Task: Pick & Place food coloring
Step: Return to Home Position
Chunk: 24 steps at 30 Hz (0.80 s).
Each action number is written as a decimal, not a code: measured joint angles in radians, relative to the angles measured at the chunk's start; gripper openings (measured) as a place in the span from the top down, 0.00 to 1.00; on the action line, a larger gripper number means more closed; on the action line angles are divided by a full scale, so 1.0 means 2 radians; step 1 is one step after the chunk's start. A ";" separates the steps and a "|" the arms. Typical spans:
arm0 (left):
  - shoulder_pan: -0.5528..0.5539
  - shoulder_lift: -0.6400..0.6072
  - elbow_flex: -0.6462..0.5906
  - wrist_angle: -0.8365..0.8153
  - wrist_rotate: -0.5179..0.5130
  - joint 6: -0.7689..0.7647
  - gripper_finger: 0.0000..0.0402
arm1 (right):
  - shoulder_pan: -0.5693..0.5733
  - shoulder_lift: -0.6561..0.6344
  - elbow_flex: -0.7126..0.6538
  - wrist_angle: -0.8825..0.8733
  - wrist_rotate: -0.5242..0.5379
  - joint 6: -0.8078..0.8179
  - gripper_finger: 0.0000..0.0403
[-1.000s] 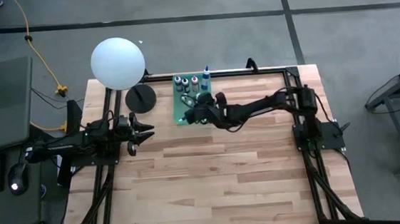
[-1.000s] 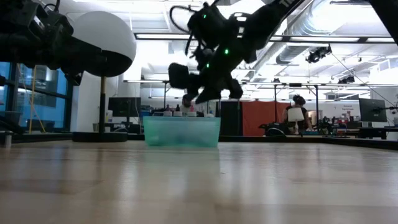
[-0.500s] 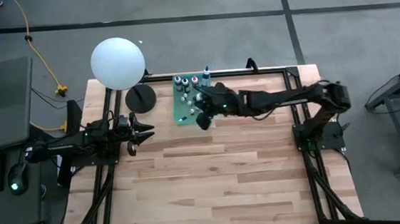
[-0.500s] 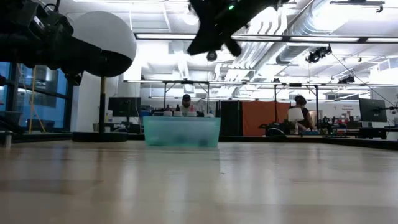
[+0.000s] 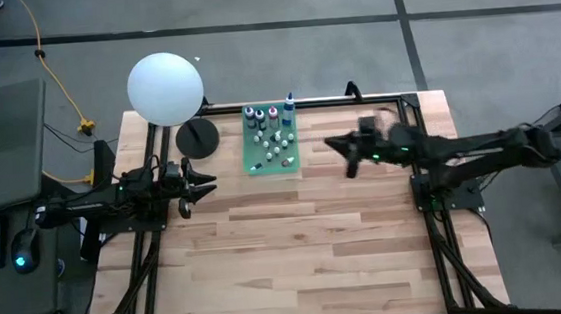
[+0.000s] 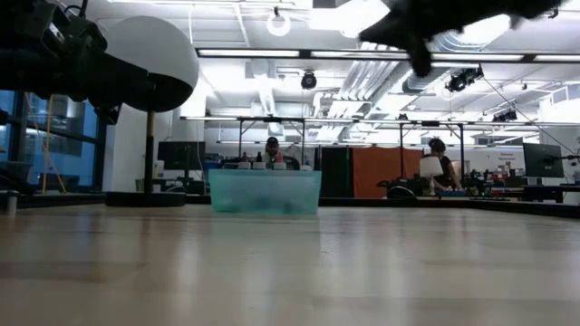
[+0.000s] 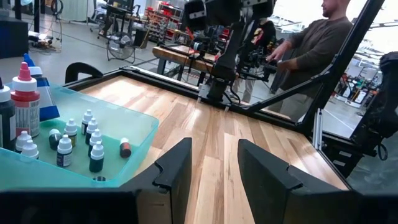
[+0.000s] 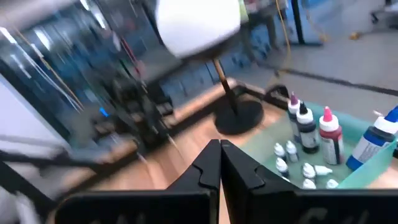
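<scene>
Food coloring bottles [image 5: 272, 138] stood gathered in the translucent green tray [image 5: 252, 163] at the far middle of the table [image 5: 298, 246], the taller dark, red and blue ones along its far edge and the tiny white-capped ones nearer; every bottle that could be made out was inside it. At the left edge the left gripper [image 5: 199, 190] was parked well above the table, pointing right, its fingers apart and holding nothing, as the left wrist view showed. Just behind it stood the white ball lamp [image 5: 165, 88] on its dark round base [image 5: 197, 136], just left of the tray. Right of the tray, and apart from it, the right gripper [image 5: 347, 157] hung in the air on its long outstretched arm; in the right wrist view its fingers [image 8: 208, 167] were pressed together with nothing between them, and the bottles [image 8: 306, 142] lay ahead of them. The step in hand looked like the run back to rest, with the sorting seemingly done. To do it well, the right arm would best stay high enough to clear the tall caps and the tray rim, draw straight off to the right, and fold only once over bare wood, so that no elbow could sweep the tray. Its fingers could stay together, and the left arm needed no move at all
</scene>
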 joint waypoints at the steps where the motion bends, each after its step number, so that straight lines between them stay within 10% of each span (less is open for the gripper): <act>1: 0.000 0.000 0.000 0.000 0.000 0.000 0.68 | 0.000 -0.027 -0.028 0.023 0.000 0.004 1.00; 12: 0.000 0.000 0.000 0.000 0.000 0.000 0.68 | 0.000 -0.233 -0.237 0.247 -0.028 0.015 1.00; 18: 0.000 0.000 0.000 0.000 0.000 0.000 0.68 | 0.020 -0.256 -0.258 0.324 -0.107 0.014 1.00; 24: 0.000 0.000 0.000 0.000 0.000 0.000 0.68 | 0.087 -0.255 -0.258 0.330 -0.076 -0.027 1.00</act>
